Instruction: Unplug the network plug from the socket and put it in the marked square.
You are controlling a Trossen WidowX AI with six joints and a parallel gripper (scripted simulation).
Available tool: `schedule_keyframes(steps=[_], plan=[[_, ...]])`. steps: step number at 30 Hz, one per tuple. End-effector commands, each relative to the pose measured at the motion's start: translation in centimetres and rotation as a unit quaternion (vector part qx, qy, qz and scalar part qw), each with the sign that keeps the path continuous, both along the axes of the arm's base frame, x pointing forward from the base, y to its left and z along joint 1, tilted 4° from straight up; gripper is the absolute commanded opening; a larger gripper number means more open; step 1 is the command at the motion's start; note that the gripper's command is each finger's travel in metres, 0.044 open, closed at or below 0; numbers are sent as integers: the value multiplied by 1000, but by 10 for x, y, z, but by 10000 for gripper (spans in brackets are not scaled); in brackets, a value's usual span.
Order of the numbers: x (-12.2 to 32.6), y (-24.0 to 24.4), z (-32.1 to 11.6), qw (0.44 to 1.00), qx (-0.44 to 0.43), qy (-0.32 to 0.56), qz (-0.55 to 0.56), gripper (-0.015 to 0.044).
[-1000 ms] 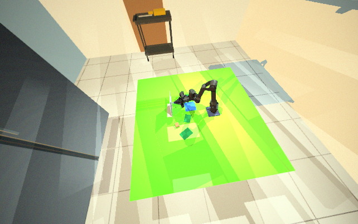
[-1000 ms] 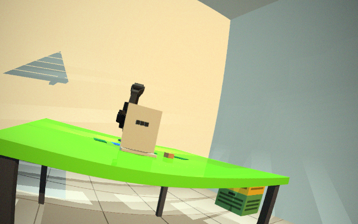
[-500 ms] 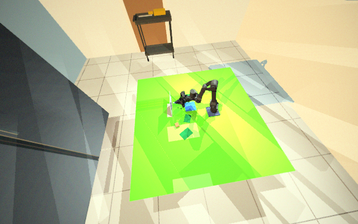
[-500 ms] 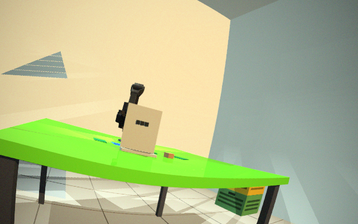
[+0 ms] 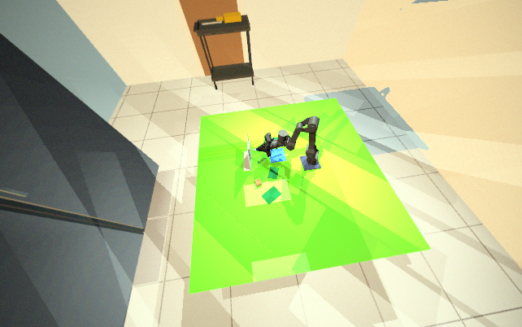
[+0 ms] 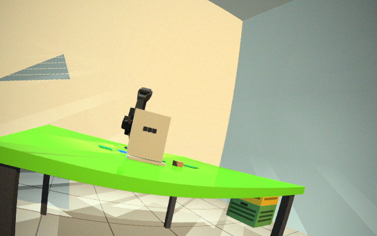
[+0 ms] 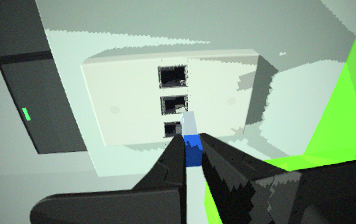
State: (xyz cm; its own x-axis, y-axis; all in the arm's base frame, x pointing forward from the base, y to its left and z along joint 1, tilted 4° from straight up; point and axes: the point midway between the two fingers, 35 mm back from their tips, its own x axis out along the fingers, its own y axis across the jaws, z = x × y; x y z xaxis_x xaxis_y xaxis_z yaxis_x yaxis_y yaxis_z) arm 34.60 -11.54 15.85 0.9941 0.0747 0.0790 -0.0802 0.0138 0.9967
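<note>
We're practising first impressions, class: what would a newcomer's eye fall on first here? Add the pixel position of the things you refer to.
The vivid green tabletop (image 5: 337, 228) (image 6: 205, 177), filling the middle of the top view. Then the dark arm (image 5: 312, 140) (image 6: 141, 103) on it, its jaws shut on a blue-and-white plug (image 7: 193, 150) before the upright panel (image 5: 249, 148) (image 6: 149, 144) (image 7: 65, 100).

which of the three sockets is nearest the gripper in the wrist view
The bottom socket; the middle socket and top socket sit farther from the gripper.
</note>
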Motion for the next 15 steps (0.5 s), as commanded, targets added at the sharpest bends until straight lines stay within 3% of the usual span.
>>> schedule_keyframes(steps=[1, 15], plan=[[-3, 1, 1, 1000, 0, -1, 1, 0], [-12, 2, 0, 1000, 0, -1, 1, 0]])
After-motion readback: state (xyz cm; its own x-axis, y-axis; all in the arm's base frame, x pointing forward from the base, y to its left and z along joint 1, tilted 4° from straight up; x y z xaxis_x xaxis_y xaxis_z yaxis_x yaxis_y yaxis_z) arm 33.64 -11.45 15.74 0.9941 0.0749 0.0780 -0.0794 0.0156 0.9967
